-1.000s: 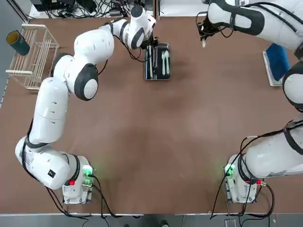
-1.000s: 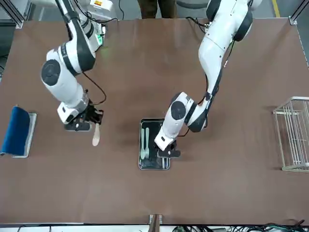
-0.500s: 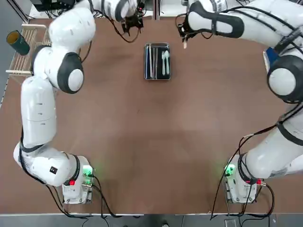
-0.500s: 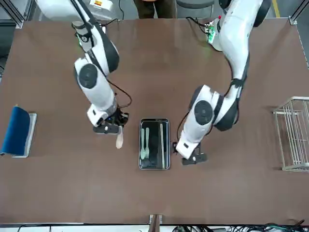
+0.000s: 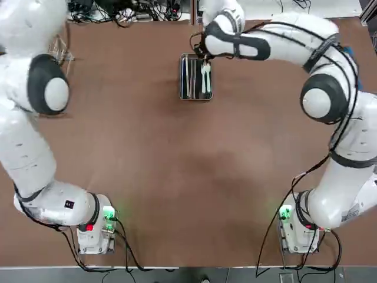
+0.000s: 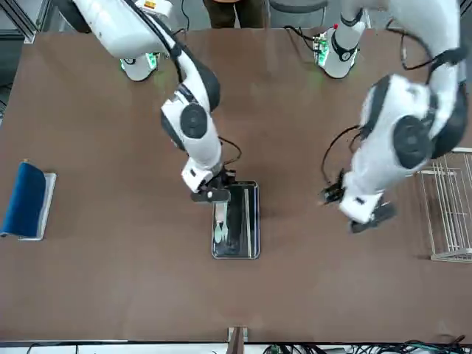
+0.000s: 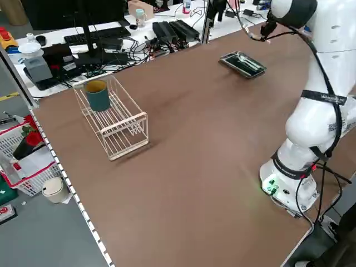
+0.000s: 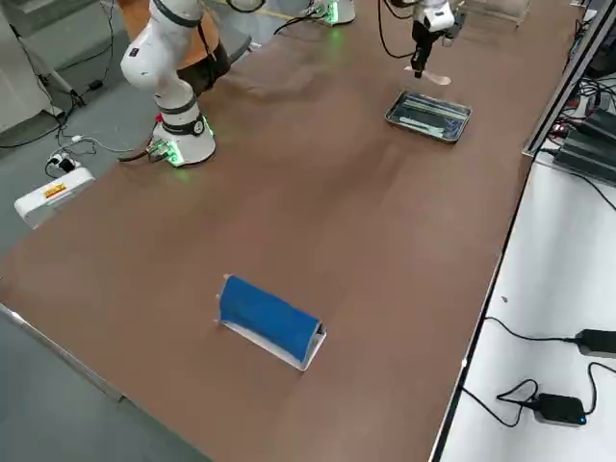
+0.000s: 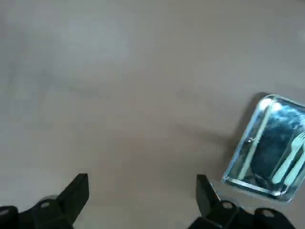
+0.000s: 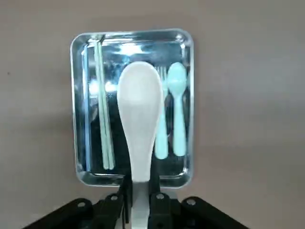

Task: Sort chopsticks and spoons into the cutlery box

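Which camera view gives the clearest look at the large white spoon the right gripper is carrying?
The right wrist view: the large white spoon fills the frame, clamped by the right gripper above the shiny metal tray. The right side view shows it small and dangling; top and front views hide it behind the arm.

brown table (image 7: pixel 183 167), grey floor (image 8: pixel 58 115), cluttered white desk (image 7: pixel 83 41) with cables behind.

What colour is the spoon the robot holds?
White; the spoon shows best in the right wrist view.

Chopsticks (image 10: pixel 103 119), fork (image 10: pixel 162 119), spoon (image 10: pixel 177 109) side by side in cutlery box (image 10: pixel 76 109) — claw-held spoon (image 10: pixel 140 119) above.
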